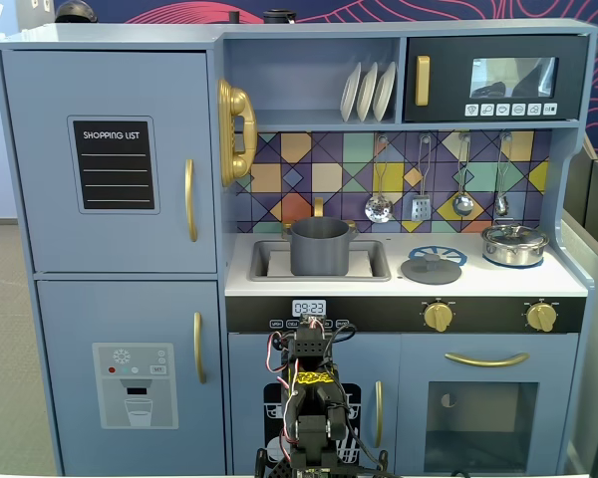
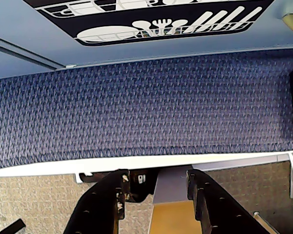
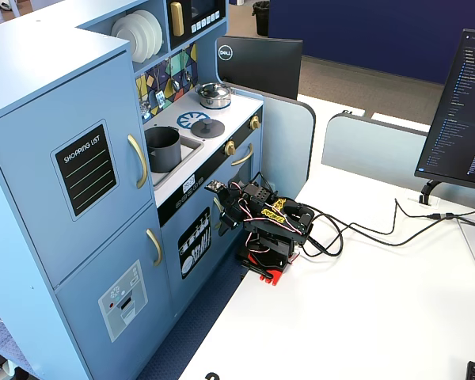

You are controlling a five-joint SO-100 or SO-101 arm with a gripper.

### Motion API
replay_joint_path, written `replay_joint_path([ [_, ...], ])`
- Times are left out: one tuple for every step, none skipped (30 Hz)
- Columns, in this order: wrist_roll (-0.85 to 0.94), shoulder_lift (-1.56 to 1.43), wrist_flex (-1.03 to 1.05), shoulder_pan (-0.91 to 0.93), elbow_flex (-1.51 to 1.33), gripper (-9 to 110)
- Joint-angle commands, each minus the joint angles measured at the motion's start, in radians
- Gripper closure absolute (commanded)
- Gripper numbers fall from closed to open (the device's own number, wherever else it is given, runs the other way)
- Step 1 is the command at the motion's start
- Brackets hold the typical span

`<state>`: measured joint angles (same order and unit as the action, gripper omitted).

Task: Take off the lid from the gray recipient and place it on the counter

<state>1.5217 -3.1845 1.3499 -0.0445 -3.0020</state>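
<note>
The lid lies flat on the toy kitchen's surface, on the stove part just right of the sink in a fixed view, already off the gray recipient, which stands open in the sink basin. In another fixed view the lid sits between the recipient and a shiny steel pot toward the far edge of the surface.

It looks like a thin gray disc with a small knob at its centre, probably plastic or light printed material: stiff, light, and smooth enough to slide if nudged from the side. The knob is the sensible place to take hold, pinched from above; the rim lies too flush with the surface to get a finger under. The recipient seems equally light, so it could tip or shift if bumped.

The gripper is folded low in front of the cabinet, well below the surface and nowhere near the lid. In the wrist view the jaws stand parted with nothing between them, looking down at blue carpet and the dishwasher panel. Judging by how things lie, the task appears finished.
</note>
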Motion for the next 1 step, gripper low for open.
replay_joint_path([
  [-0.011,0.006,0.179,0.012,0.002,94],
])
